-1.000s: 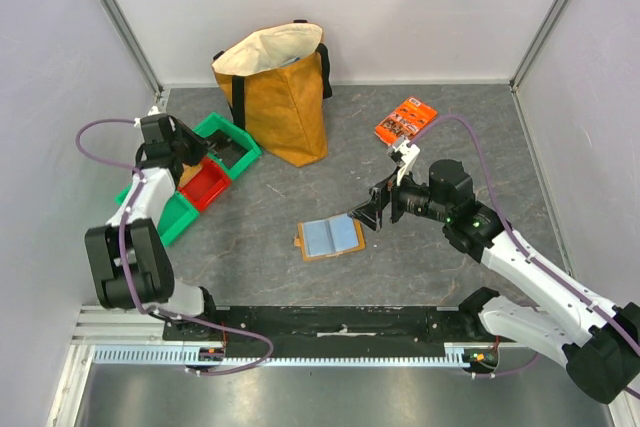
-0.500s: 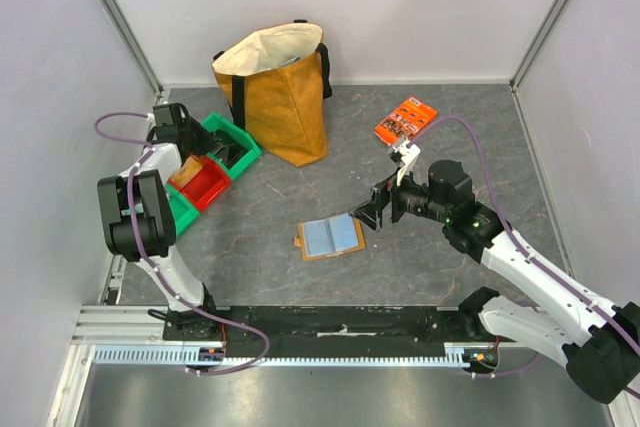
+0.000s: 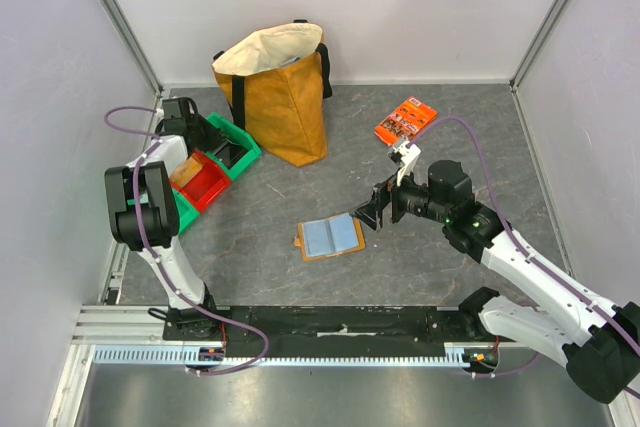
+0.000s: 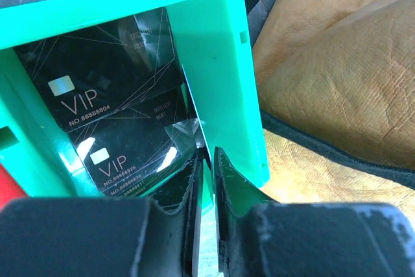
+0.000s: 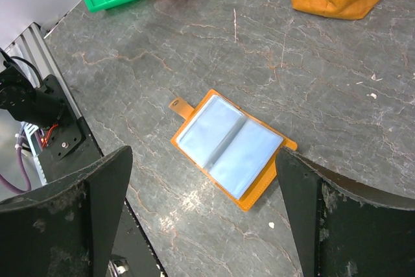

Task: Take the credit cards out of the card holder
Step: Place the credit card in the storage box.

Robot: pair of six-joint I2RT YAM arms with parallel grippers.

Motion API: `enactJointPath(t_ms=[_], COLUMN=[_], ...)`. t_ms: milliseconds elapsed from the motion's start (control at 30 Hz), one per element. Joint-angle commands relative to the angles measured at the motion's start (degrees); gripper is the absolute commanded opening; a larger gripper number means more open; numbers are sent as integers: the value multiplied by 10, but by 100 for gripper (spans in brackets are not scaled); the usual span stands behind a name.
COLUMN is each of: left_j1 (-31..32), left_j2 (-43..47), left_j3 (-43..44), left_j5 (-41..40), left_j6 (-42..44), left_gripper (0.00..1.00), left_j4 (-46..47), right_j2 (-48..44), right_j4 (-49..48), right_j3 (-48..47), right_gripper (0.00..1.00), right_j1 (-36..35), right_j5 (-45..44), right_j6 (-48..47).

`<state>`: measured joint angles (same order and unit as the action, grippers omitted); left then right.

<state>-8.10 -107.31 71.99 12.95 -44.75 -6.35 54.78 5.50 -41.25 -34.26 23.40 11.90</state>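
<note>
The tan card holder [image 3: 332, 237] lies open on the table, its pale blue-grey pockets up; it also shows in the right wrist view [image 5: 230, 150]. My right gripper [image 3: 365, 213] hovers just right of and above it, jaws wide open and empty [image 5: 202, 155]. My left gripper [image 3: 186, 115] is at the far end of the green bin [image 4: 220, 50]. Its jaws [image 4: 206, 160] are nearly closed on the thin pale edge of a credit card. Two black "VIP" credit cards [image 4: 110, 76] lie in that bin.
A yellow-brown tote bag [image 3: 280, 97] stands at the back, right beside the green bin [image 3: 228, 145]. A red bin [image 3: 203, 185] sits between green ones. An orange printed packet [image 3: 405, 119] lies at the back right. The metal rail runs along the near edge.
My left arm has reached forward and its gripper has moved slightly right and down, over the far end of the bins. The right arm and the card holder have not moved.
</note>
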Motion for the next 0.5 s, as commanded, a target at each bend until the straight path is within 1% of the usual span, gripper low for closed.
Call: enactJointPath(t_ms=[0,67,467], left_j1=[1,1,-4], left_j2=[9,9,9], left_j3=[36,36,30], left_j5=[-13,-1,40], left_j6=[25,24,17], left_gripper=[12,2,2], left_j4=[-29,-32,-63], right_j2=[-12,-13,-17], right_j4=[3,5,11], right_j3=[-6,-6,-2], right_gripper=[98,98,98], right_j1=[2,2,2], right_j5=[-9,-12,-20], right_j6=[-10,-8,-6])
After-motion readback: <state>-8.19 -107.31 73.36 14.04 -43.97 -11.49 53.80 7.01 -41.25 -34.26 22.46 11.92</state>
